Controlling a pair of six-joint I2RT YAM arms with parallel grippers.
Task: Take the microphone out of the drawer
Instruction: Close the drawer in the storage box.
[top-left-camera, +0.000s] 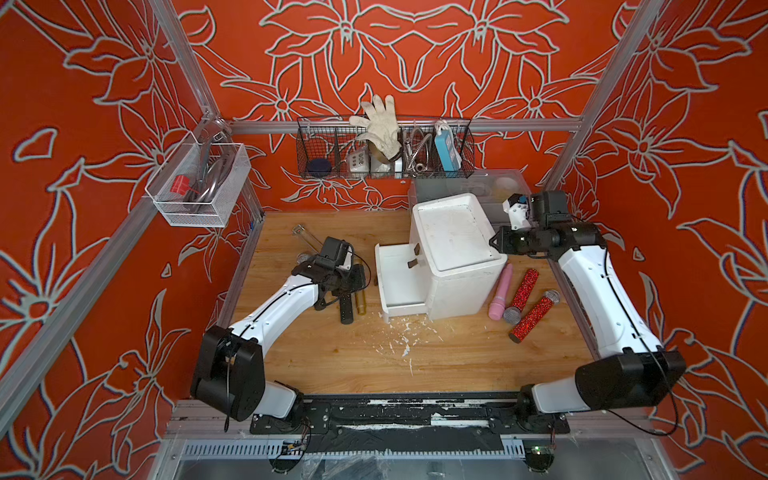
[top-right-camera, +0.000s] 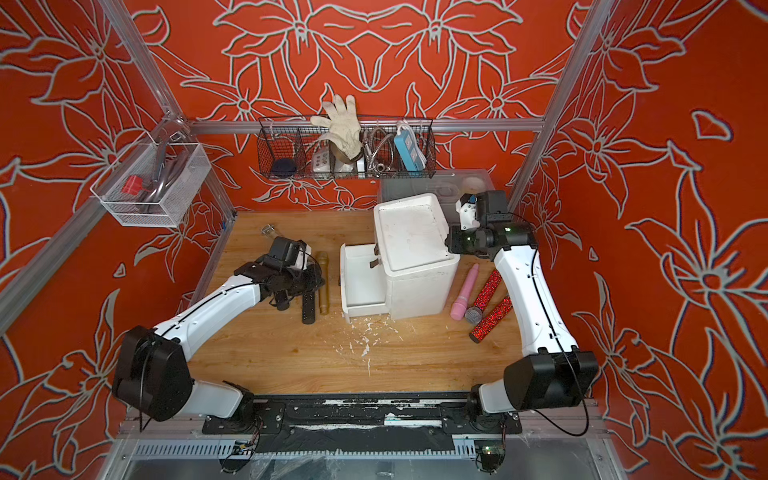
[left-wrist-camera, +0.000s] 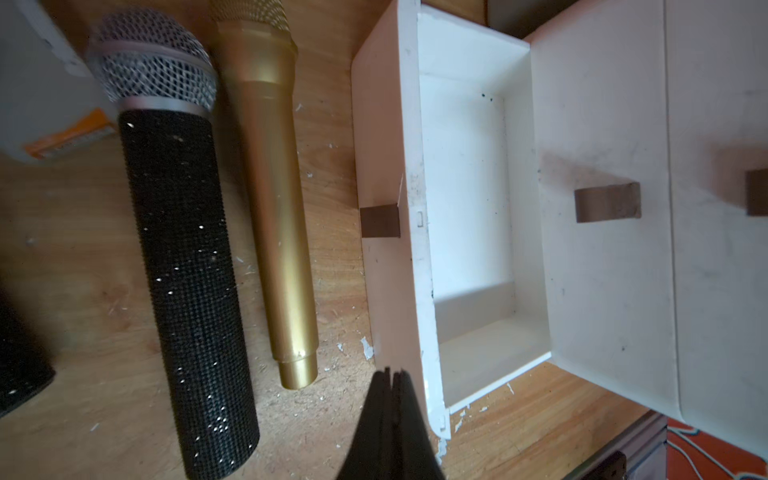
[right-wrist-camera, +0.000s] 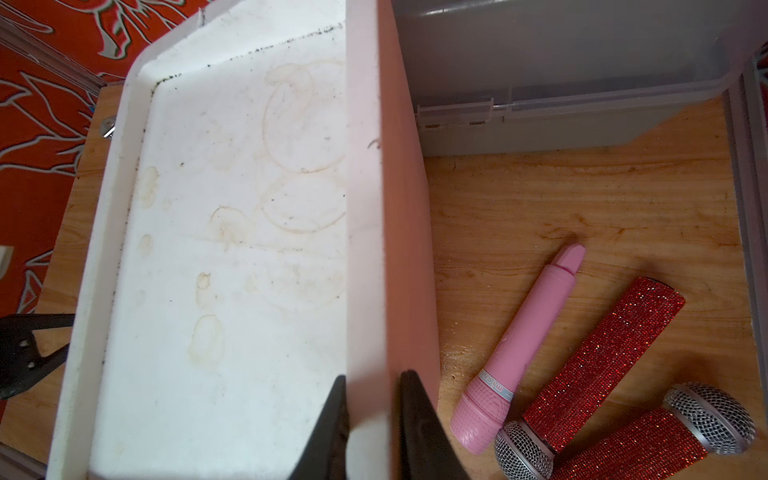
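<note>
Your left gripper is pressed together and empty. The black rhinestone-studded microphone lies near it, outside the open white plastic drawer. Your right gripper pinches the white plastic cabinet by its rim.

I see a black wire basket on the back wall, holding a white glove, a metal hose and a blue power strip. A white mesh basket hangs on the left wall. White flecks litter the tabletop.
</note>
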